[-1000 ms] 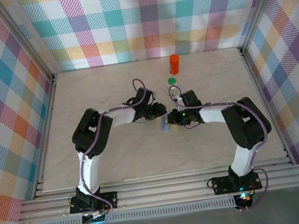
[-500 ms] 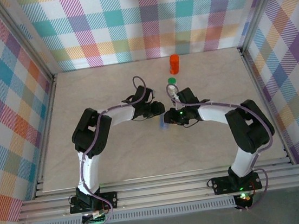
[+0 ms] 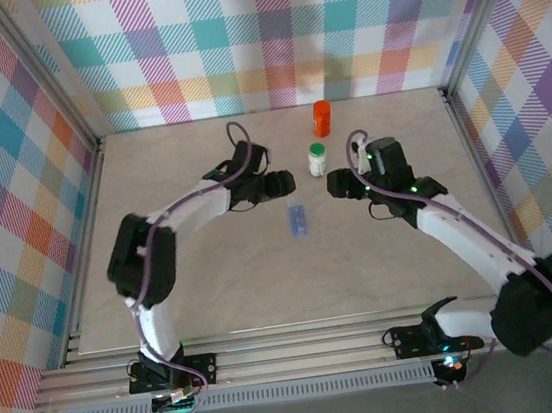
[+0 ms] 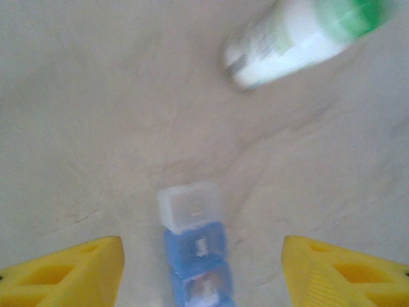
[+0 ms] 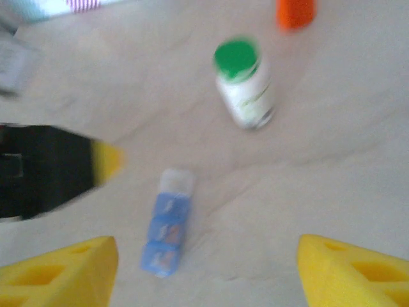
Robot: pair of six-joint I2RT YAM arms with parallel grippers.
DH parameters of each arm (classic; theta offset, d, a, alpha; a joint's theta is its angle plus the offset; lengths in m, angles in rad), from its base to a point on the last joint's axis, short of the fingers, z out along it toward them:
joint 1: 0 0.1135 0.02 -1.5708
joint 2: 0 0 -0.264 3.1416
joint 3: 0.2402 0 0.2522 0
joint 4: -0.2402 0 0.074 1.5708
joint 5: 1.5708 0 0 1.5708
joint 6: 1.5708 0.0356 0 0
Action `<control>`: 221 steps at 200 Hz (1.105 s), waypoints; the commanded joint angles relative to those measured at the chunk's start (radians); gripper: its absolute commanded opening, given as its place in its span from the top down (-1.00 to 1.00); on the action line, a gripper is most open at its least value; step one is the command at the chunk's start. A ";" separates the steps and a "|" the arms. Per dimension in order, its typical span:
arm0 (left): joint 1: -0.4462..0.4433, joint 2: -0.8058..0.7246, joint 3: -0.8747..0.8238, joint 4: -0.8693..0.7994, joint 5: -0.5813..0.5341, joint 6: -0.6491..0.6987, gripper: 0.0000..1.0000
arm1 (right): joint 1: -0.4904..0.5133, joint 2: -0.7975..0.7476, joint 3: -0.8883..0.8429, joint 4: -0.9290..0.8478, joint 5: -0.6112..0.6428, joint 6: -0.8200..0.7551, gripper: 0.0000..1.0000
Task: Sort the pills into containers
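Although both grippers are seen with fingers spread and nothing held, only the left gripper (image 3: 281, 184) is found lined up on a task item. The blue pill box (image 3: 299, 221) is recorded flat on the table (image 3: 225, 283), between the two grippers and just to the near side of both. Its long axis runs near to far, slightly tilted.

From the left wrist camera the box is seen centred between the yellow fingertips (image 4: 70, 268), its length pointing away from the gripper and its whitish end compartment (image 4: 190, 206) towards the bottle. What the compartments hold cannot be told.

The right gripper (image 3: 337, 187) is noted to the far right of the box, which sits left of its finger midline in the right wrist view. The left gripper is judged marginally nearer and better aligned.

The green-capped bottle (image 3: 318, 159) is noted upright, far of the box and between the two grippers. The orange bottle (image 3: 322, 118) stands farther back, near the rear wall.

Open table is recorded near, left and right of the box. Room on the far side is restricted by the bottle and both wrists. Contact between the arms is judged the chief risk.
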 commanded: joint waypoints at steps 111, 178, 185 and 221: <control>0.317 -0.928 -1.132 0.712 -0.876 0.372 -0.99 | -0.219 0.165 -0.386 0.662 0.312 -0.222 -0.98; 0.445 -0.472 -1.104 1.141 -0.559 0.401 -0.99 | -0.262 0.196 -0.462 0.801 0.294 -0.230 -0.98; 0.446 -0.429 -1.098 1.174 -0.547 0.407 -0.99 | -0.263 0.184 -0.486 0.842 0.291 -0.244 -0.98; 0.439 -0.243 -1.010 1.211 -0.466 0.467 -0.99 | -0.262 0.143 -0.593 1.042 0.259 -0.304 -0.98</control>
